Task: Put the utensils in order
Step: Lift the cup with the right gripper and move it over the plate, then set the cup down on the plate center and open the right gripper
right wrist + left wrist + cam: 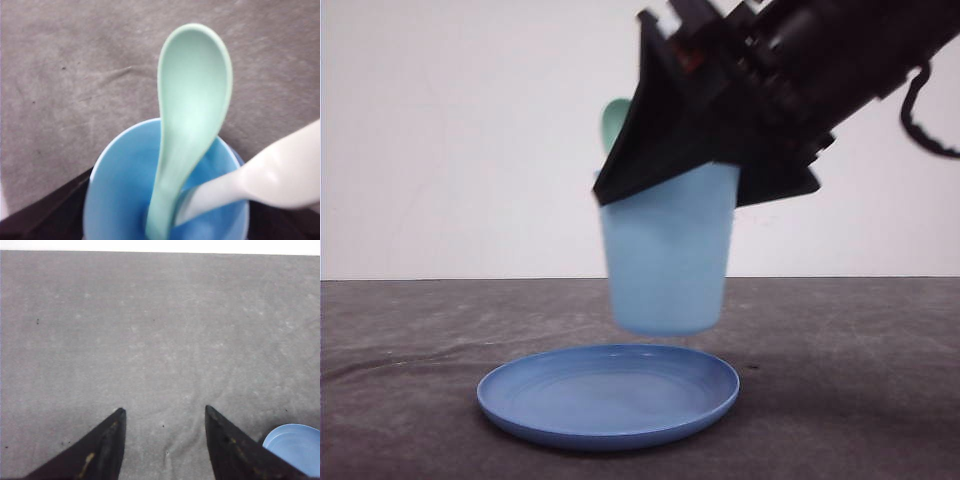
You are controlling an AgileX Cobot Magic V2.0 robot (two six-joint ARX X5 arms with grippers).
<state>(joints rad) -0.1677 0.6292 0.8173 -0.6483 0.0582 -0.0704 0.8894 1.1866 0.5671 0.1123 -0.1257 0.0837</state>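
Right gripper (670,185) is gripping the light blue cup (667,255) at its rim, one dark finger (645,140) lying across the near side of the rim and another (775,183) showing past the cup's far right edge, so the fingers are pinching the cup. Cup is hanging upright in the air, its base clear of the blue plate (608,396) and directly above it. Plate is sitting flat on the grey table (410,350). Mint-green spoon (192,120) is standing handle-down inside the cup, its oval bowl sticking up above the rim; in the front view only the top of the bowl (613,120) is peeking out behind the gripper finger. White fork (260,180) is also sitting in the cup (125,195), leaning out over the rim beside the spoon, handle end down by the spoon's handle; its upper end is blurred and running out of frame, so tines cannot be made out. Spoon and fork are touching or nearly touching at the cup bottom, cannot tell which. Left gripper (165,412) is hovering over bare table (150,330), its two fingers (102,445) spread apart with nothing between them, an edge of the plate (295,445) sitting just beside the one finger.
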